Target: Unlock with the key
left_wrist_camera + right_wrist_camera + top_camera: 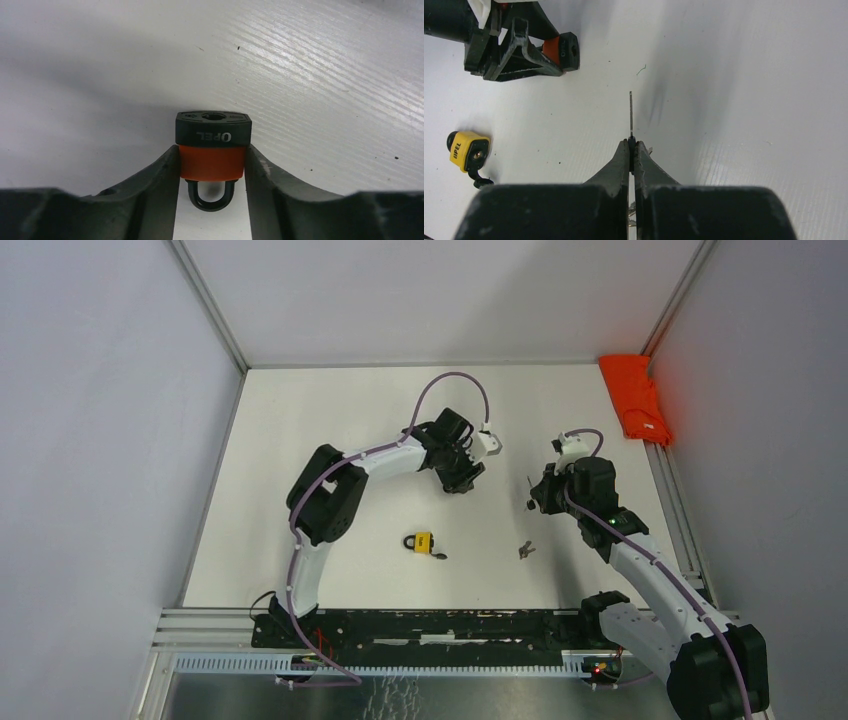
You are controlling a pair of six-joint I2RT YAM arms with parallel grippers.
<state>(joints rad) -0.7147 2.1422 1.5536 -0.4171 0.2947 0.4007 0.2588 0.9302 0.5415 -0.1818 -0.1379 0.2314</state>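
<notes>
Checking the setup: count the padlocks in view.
2. An orange padlock sits in the left gripper; a yellow padlock lies loose on the table. None seems hidden.

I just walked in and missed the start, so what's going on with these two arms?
The left tool grips an orange padlock by its sides, its black keyhole end pointing out past the fingers. The right tool is shut on a key, blade pointing forward. The key is apart from that lock and not in it yet. A yellow padlock and a small bunch of spare keys lie loose on the table.
</notes>
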